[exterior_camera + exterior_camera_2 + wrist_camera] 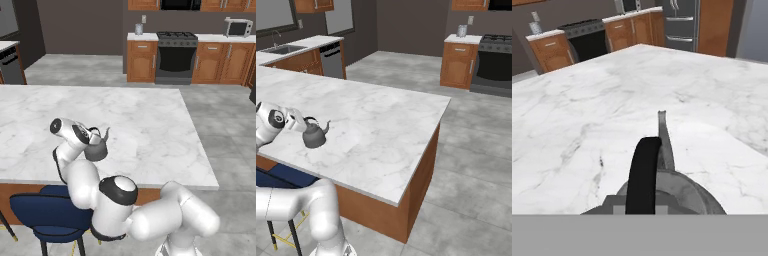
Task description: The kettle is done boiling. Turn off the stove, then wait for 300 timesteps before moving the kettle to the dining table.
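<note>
A grey-tiled kitchen floor [476, 150] runs between dark walls and wooden cabinets [141, 61]; against the far wall stands the stove [176, 56], with a microwave [238, 27] on the worktop beside it. In the foreground the dining table [386, 130] — a broad white, grey-veined marble counter on a wooden base — carries the kettle [314, 135] near its near edge, toward the left corner, spout pointing across the top. A blue chair [47, 212] sits below that edge. The gripper [92, 136] meets the kettle's arched black handle — its fingers are closed together on it.
</note>
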Controlling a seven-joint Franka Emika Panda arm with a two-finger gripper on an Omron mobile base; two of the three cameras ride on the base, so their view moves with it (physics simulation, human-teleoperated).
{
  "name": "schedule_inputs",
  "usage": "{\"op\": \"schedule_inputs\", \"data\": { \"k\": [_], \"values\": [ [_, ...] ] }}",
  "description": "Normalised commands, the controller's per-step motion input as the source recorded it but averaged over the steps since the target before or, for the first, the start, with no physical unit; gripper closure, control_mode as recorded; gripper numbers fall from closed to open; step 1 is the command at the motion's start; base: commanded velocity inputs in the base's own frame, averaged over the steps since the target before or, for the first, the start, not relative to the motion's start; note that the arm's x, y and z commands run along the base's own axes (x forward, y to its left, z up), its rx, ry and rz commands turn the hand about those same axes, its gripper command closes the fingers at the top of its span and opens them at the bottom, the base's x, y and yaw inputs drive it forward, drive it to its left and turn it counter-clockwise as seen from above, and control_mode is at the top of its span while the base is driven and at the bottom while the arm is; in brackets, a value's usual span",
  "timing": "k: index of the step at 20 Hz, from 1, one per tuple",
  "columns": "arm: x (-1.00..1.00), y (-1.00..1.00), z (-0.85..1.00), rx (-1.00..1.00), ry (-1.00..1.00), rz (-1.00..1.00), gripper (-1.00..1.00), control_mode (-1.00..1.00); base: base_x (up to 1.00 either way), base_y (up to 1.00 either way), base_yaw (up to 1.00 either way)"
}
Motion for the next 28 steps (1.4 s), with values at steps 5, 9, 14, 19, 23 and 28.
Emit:
{"op": "schedule_inputs", "data": {
  "k": [5,9,14,19,23,28],
  "values": [
    [0.02,0.04,-0.17,0.00,0.00,0.03,-1.00,-1.00,0.00,0.00,0.00],
    [-0.03,0.02,-0.04,0.00,0.00,0.00,-1.00,-1.00,0.00,0.00,0.00],
    [-0.03,0.09,0.00,0.00,0.00,0.00,-1.00,-1.00,0.00,0.00,0.00],
    [-0.08,0.09,0.03,0.00,0.00,0.00,-1.00,-1.00,0.00,0.00,0.00],
    [-0.19,0.05,0.13,0.00,0.00,-0.02,-1.00,-1.00,0.00,0.00,0.00],
    [-0.38,0.00,0.19,0.00,-0.03,-0.05,-1.00,-1.00,0.00,0.00,0.00]
  ]
}}
